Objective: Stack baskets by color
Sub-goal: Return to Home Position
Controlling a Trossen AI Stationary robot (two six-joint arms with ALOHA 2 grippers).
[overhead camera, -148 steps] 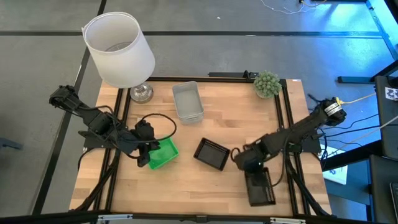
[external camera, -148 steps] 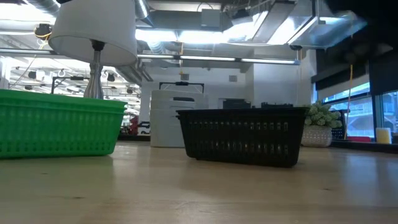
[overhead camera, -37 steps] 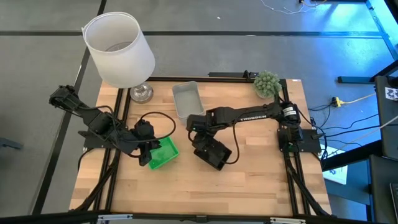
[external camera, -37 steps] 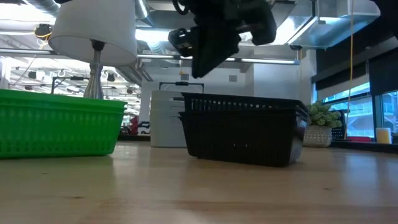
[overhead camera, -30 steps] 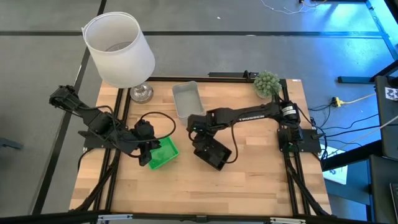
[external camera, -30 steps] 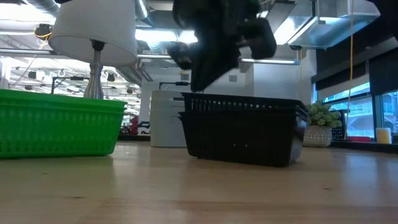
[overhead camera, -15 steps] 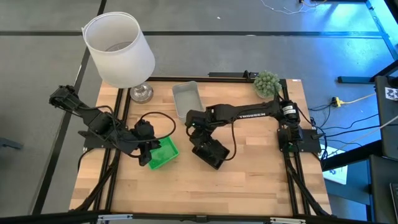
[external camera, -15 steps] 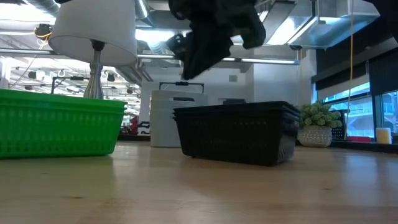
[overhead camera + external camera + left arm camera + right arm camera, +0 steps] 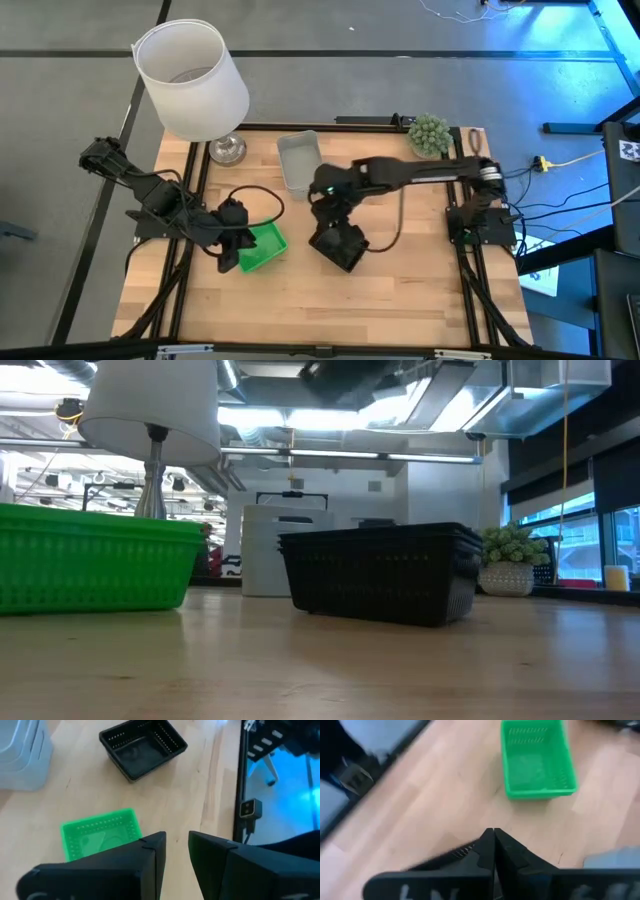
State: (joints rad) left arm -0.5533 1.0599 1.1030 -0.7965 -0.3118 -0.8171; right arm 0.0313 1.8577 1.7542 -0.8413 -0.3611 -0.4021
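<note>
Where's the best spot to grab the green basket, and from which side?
Probably the rim wall nearest the left gripper, coming down from above. The green basket sits upright and open-topped, so one thin wall fits between the open jaws; the whole body looks too wide to span.

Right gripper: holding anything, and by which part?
Nothing. The right gripper is shut and empty, above the black basket stack. The left gripper is open, empty too.
</note>
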